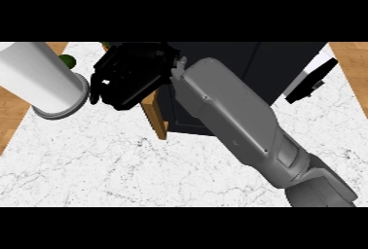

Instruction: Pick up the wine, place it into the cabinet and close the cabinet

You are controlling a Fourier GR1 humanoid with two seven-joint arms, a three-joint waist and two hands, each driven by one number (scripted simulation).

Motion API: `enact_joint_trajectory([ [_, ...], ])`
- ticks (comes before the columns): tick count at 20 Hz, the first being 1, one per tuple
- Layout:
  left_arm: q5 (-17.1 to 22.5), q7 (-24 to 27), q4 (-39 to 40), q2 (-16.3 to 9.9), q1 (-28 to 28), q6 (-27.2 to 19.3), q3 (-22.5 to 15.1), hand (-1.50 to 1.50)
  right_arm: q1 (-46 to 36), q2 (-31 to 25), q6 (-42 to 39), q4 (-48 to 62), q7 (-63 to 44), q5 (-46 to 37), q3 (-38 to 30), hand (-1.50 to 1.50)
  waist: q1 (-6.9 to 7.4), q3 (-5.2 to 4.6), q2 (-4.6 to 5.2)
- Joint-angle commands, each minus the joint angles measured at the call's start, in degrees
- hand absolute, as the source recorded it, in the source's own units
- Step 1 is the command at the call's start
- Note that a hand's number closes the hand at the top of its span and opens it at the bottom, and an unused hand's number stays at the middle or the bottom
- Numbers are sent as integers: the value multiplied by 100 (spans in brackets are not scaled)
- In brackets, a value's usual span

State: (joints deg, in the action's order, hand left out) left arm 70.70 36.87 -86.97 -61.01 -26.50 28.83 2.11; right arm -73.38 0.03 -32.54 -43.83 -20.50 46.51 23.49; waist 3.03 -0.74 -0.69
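Note:
My right hand (128, 73) is at the upper left, at the end of the grey forearm (244, 126) that crosses the view from the lower right. Its fingers (99, 81) are loosely bent with nothing visible between them, and the hand lies against the left side of the cabinet's wooden door (155, 115). The door stands open, seen edge-on. The dark cabinet (230, 58) is behind the forearm, which hides much of its inside. A dark green rounded thing (67, 61) peeks out behind a white cylinder; I cannot tell whether it is the wine. My left hand does not show.
A tall white cylinder (36, 73) with a grey rim stands on the marble counter (108, 165) at the upper left, close to my fingers. A white and black piece (313, 78) juts out at the cabinet's right. Wooden surfaces (352, 63) flank the counter.

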Motion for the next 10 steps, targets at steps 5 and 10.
enact_joint_trajectory([
  [5, -88, -39, 37, 164, 123, 147, 57, -150, -72, -781, 467, 620, 714, -260, -662, 150, -154, 64, 160],
  [10, -123, -111, -108, 128, 31, 162, 147, -150, 88, -1090, 647, 567, 1014, -514, -700, 150, -139, 74, 157],
])
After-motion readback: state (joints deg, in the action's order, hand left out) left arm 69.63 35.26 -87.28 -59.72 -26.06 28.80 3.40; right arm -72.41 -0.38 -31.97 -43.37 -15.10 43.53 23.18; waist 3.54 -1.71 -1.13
